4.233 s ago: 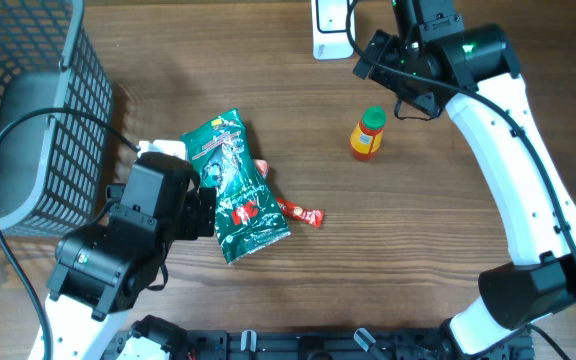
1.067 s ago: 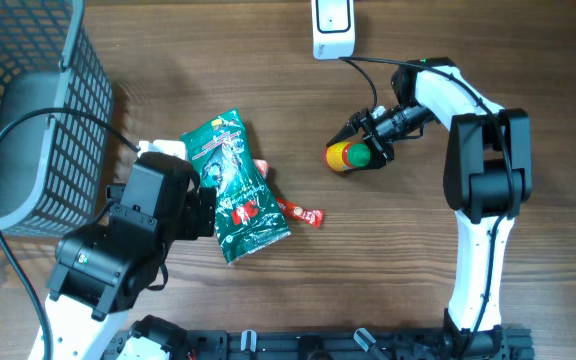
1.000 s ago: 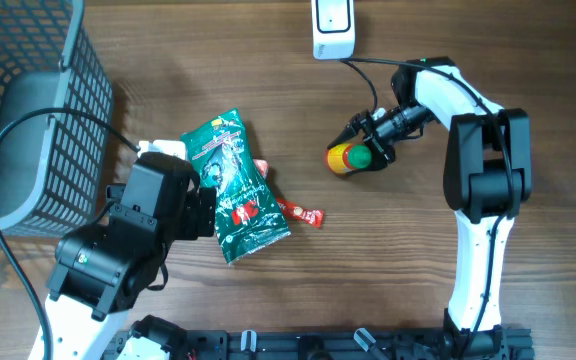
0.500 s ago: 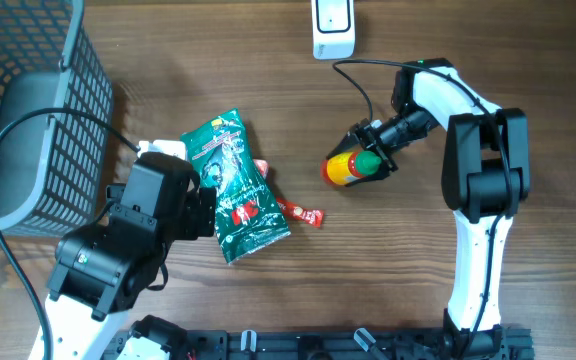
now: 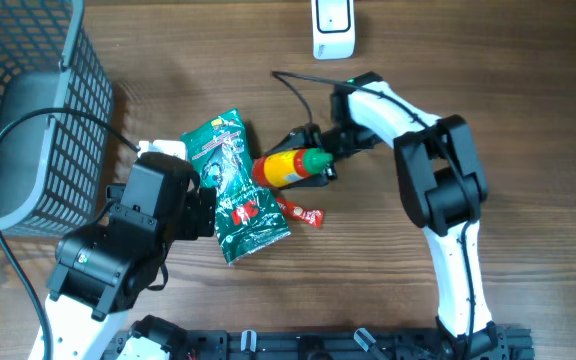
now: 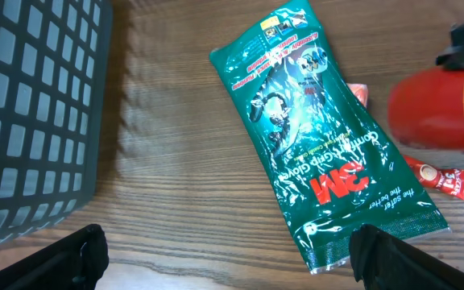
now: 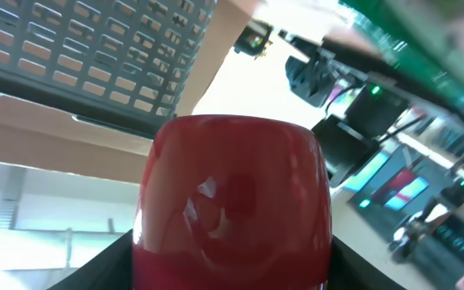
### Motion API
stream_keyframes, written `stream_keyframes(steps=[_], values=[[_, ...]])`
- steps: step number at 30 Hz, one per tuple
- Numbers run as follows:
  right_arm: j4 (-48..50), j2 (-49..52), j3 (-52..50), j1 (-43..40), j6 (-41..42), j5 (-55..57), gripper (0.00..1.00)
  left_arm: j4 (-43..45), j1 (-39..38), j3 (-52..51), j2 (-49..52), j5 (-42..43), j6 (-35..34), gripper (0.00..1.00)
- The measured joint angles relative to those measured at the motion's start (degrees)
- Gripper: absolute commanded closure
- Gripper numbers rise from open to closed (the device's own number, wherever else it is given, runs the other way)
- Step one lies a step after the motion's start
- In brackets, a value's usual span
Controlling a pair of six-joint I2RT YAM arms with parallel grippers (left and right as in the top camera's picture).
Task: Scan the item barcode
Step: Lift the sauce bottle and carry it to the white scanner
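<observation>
Overhead | right gripper (image 5: 318, 162) clamped on the green-capped end of the sauce bottle (image 5: 280, 168), held sideways mid-table, just 3 o'clock of the green packet (image 5: 233, 190) | left gripper (image 6: 228, 254) spread wide just 9 o'clock of the packet | advice: carry the bottle to the white scanner (image 5: 332, 28) at 12 o'clock, roll its barcode toward the window, hold steady

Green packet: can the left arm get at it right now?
Probably yes. The open left gripper hangs just left of the green packet, nothing between them; the bottle in the right gripper only crowds one edge.
</observation>
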Motion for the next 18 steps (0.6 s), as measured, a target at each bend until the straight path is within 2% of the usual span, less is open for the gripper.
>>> stream_keyframes(steps=[2,6,11,12,14,16,18], values=[[0.0,0.0,0.0,0.55,2.32,-0.94,0.79,0.0,0.0,0.0,0.0,0.0,0.0,0.0],[0.0,0.0,0.0,0.42,9.73,-1.36,0.72,0.0,0.0,0.0,0.0,0.0,0.0,0.0],[0.0,0.0,0.0,0.24,20.22,-1.36,0.73,0.0,0.02,0.0,0.0,0.02,0.0,0.0],[0.02,0.0,0.0,0.09,21.14,-1.36,0.75,0.0,0.0,0.0,0.0,0.02,0.0,0.0],[1.92,0.0,-0.11,-0.26,20.41,-1.36,0.94,0.0,0.0,0.0,0.0,0.0,0.0,0.0],[9.68,0.0,-0.24,-0.83,18.47,0.02,0.95,0.0,0.0,0.0,0.0,0.0,0.0,0.0],[13.16,0.0,-0.28,-1.86,18.01,3.85,0.96,0.0,0.0,0.0,0.0,0.02,0.0,0.0]])
